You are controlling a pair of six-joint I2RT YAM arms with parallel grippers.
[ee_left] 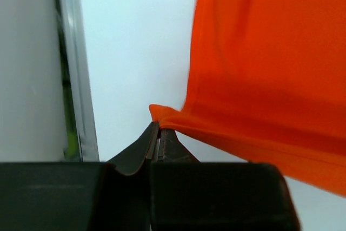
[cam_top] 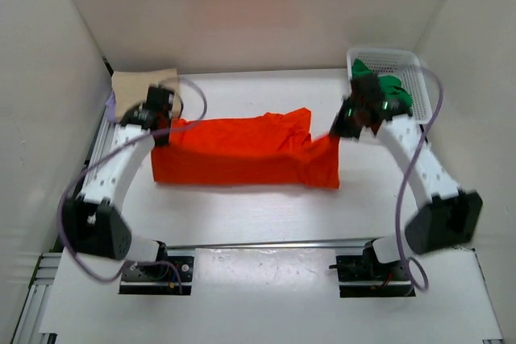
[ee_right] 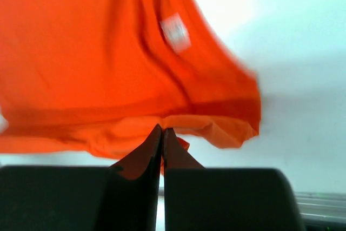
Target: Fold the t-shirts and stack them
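Observation:
An orange-red t-shirt point(cam_top: 242, 151) is stretched across the middle of the table, its lower part lying on the surface. My left gripper point(cam_top: 165, 130) is shut on its left corner; in the left wrist view the jaws point(ee_left: 159, 125) pinch a fold of the orange cloth point(ee_left: 259, 79). On the other side, my right gripper point(cam_top: 345, 128) is shut on the shirt's right edge, where the closed tips point(ee_right: 162, 129) bite the hem of the orange cloth point(ee_right: 97, 68). A beige t-shirt point(cam_top: 133, 84) lies folded at the back left. A green t-shirt point(cam_top: 387, 90) sits in the basket.
A white mesh basket point(cam_top: 411, 66) stands at the back right corner, close behind my right wrist. White walls enclose the table on three sides. A metal rail point(cam_top: 105, 130) runs along the left edge beside my left arm.

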